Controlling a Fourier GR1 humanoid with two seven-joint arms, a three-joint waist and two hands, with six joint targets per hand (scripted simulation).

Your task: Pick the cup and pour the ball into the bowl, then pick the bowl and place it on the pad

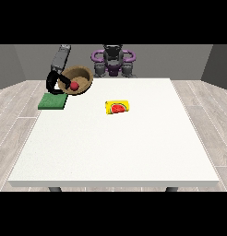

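Bowl (rigid, probably light; red ball inside rolls freely), tilted in the air behind and to the right of the pad, rim clamped by fingers of the hand at the view's left; keep it level.

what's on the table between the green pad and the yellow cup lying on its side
Nothing: in the front view, bare table separates the green pad from the yellow cup.

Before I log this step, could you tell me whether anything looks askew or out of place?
The bowl is tilted toward the camera behind and to the right of the green pad, with the ball inside. The cup lies on its side mid-table.
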